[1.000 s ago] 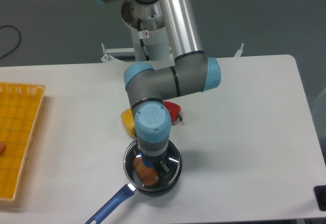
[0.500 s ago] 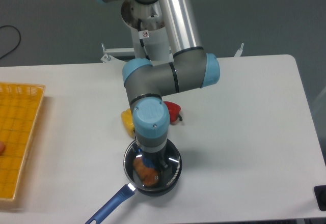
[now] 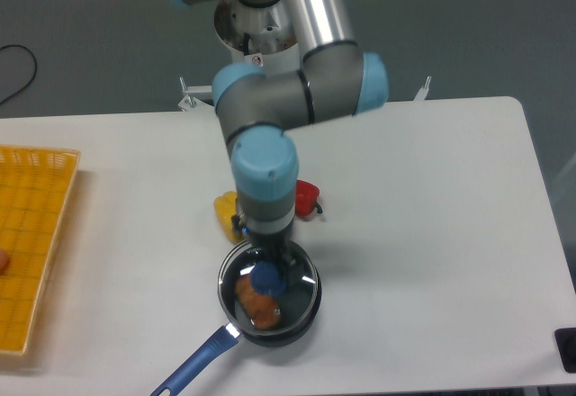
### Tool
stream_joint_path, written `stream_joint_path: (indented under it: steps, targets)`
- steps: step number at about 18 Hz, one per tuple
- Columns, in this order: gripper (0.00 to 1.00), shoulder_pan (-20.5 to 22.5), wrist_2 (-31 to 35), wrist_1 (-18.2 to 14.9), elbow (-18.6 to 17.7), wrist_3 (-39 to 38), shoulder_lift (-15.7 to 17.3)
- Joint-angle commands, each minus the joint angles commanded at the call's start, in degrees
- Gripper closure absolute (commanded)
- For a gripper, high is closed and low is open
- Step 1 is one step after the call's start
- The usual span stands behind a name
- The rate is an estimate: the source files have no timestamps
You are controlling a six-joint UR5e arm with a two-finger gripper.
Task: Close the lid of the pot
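The pot (image 3: 297, 322) is a small dark saucepan near the table's front edge, its blue handle (image 3: 193, 365) pointing toward the front left. The pot lid (image 3: 306, 281), clear glass with a metal rim, lies flat on the pot, and its blue knob (image 3: 265, 277) shows free in the centre. Orange food (image 3: 255, 307) shows through the glass. My gripper (image 3: 273, 254) hangs just above and behind the knob, open, with nothing between its fingers.
A yellow object (image 3: 226, 211) and a red object (image 3: 308, 196) lie just behind the pot, partly hidden by the arm. A yellow mesh basket (image 3: 31, 243) sits at the left edge. A small black item (image 3: 567, 346) lies at the front right corner.
The gripper has lifted up and back off the lid. The blue knob, covered before, now shows free, and the lid stays on the pot.
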Motion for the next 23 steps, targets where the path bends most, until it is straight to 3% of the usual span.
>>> stream_joint_path:
  steps: [6,10,17,23]
  targets:
    - [0.00,2.47,0.97,0.00,-0.79,1.85,0.62]
    - [0.00,7.55,1.41,-0.17,-1.85,12.63,2.64]
    - [0.00,14.85,3.51,-3.08,-0.88,31.62,3.08]
    - [0.00,20.21,4.04,-3.51,0.17,39.90,1.67]
